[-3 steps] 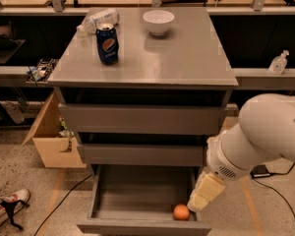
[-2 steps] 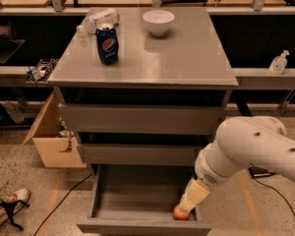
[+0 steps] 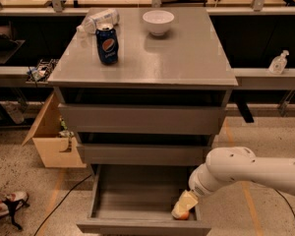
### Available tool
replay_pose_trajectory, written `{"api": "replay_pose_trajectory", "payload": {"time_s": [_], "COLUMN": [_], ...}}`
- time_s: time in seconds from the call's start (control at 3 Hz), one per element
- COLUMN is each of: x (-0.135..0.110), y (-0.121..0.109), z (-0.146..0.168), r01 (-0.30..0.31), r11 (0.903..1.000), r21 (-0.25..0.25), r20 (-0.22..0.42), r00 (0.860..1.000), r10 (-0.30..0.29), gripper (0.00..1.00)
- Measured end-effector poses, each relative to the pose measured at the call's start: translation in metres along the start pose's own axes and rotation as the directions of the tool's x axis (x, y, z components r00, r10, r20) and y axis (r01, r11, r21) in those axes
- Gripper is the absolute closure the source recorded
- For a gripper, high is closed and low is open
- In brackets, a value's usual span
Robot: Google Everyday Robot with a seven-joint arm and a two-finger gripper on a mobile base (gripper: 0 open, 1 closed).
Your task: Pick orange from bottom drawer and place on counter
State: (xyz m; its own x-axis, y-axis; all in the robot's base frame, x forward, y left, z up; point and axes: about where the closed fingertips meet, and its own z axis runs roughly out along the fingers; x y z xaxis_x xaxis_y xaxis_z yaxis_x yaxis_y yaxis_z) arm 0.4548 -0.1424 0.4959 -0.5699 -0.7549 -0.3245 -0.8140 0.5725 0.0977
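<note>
Tool point(image 3: 185, 204) sits low in bottom drawer point(image 3: 137, 225), under table's point(image 3: 187, 58) front right corner, directly over orange point(image 3: 183, 215). Can't tell if it touches, but tool is wide open. Orange lies near drawer's front right corner. Best bet: centre on fruit, close gently, lift straight up, walls are near and middle drawer front point(image 3: 142, 154) hangs just behind. Up on table: blue can point(image 3: 107, 44) near left edge, white bowl point(image 3: 158, 22) near back edge, bottle point(image 3: 99, 19) at back left corner. Front right part bare, likely placing room.
</note>
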Motion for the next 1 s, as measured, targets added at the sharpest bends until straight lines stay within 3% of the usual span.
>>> {"api": "replay_pose_trajectory", "payload": {"time_s": [0.33, 1.0], "x": [0.000, -0.005], "y": [0.000, -0.017], "z": [0.000, 0.056], "r01": [0.000, 0.066], "r11": [1.0000, 0.9956], "r21": [0.000, -0.066], "r20": [0.000, 0.045], "r00": [1.000, 0.997], "r10": [0.000, -0.063], "gripper": [0.00, 0.00]}}
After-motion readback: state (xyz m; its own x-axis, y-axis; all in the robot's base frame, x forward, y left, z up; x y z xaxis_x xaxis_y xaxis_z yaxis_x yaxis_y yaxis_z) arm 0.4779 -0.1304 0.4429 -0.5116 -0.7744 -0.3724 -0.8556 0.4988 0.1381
